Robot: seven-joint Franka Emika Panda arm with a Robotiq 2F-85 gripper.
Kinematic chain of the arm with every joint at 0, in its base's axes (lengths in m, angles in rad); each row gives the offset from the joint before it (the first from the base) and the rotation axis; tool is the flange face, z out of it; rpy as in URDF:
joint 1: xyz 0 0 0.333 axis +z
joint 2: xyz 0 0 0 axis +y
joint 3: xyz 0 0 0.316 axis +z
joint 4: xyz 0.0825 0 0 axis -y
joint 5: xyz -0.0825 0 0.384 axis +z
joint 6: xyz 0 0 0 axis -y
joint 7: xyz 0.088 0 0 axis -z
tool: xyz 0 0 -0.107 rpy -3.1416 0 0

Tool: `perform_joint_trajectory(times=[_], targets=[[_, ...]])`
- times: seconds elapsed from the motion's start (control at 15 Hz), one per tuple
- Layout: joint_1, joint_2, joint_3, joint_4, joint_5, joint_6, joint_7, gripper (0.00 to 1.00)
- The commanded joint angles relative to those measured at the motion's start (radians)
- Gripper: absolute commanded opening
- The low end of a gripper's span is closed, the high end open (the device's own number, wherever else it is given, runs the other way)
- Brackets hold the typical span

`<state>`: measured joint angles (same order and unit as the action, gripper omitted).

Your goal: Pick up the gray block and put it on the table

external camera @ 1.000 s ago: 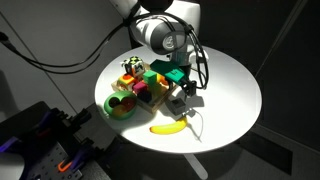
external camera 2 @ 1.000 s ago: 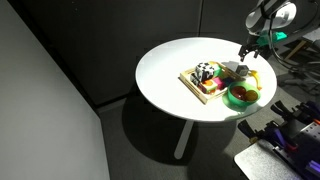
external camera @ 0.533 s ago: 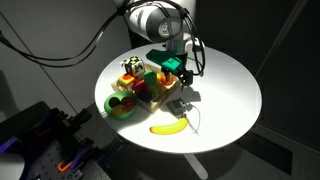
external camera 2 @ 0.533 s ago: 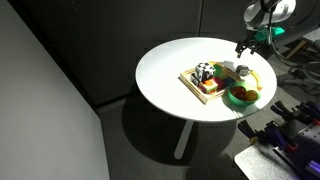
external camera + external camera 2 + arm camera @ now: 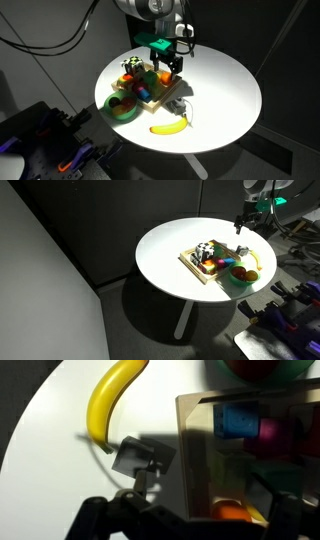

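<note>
in an exterior view the gripper [image 5: 172, 62] hangs above the wooden tray [image 5: 158, 102] of coloured blocks [image 5: 145, 85]. the gray block [image 5: 177, 104] lies on the white table [image 5: 230, 90], at 4 o'clock from the tray. the banana [image 5: 170, 126] lies at 6 o'clock from the block.

in an exterior view the gripper [image 5: 241, 222] is high over the table [image 5: 165, 250], at its 2 o'clock edge. i can make out the gray block there.

in the wrist view the fingers [image 5: 92, 512] stand wide apart and hold nothing. the gray block [image 5: 135, 457] sits just beside the banana [image 5: 108, 405] stem, with the tray [image 5: 197, 470] at 3 o'clock.
</note>
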<state>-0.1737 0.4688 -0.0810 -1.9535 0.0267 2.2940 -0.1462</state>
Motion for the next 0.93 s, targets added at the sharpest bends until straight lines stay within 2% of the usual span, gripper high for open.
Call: perform_joint_trajectory(times=[0.0,0.4,0.87], targets=[[0.024,-0.093,-0.002,-0.053,-0.018,-0.083,0.018,1.00],[0.068,-0.189,0.000,-0.099,-0.027,-0.167,0.047,1.00],[0.111,-0.311,0.011,-0.186,-0.028,-0.132,0.087,1.00]])
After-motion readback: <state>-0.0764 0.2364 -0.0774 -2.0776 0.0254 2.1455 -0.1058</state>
